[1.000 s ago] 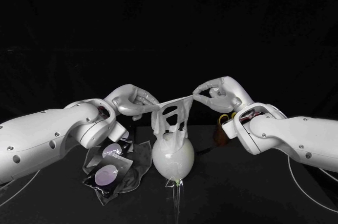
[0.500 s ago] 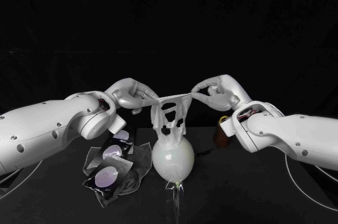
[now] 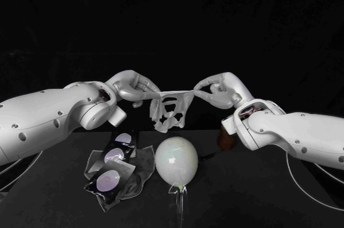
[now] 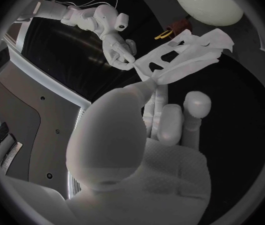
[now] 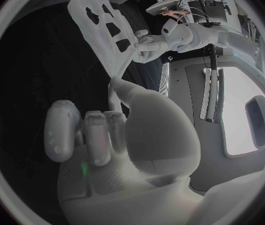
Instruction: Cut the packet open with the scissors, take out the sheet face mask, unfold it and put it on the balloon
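Unfolded sheet mask (image 3: 168, 111) hangs in the air above the balloon (image 3: 177, 161), not touching it, its top edge stretched between left robot hand (image 3: 133, 91) and right robot hand (image 3: 217, 93), each pinching a corner with fingers drawn narrow, probably to keep it spread for draping; packet (image 3: 110, 174) lies on counter (image 3: 251, 188) beside balloon.

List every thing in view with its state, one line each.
White sheet face mask: unfolded, stretched out in the air.
Pale egg-shaped balloon: upright, bare, below the mask and clear of it.
Dark foil packet: lying opened beside the balloon.
Left hand: fingers pinch one upper mask corner.
Right hand: fingers pinch the other.
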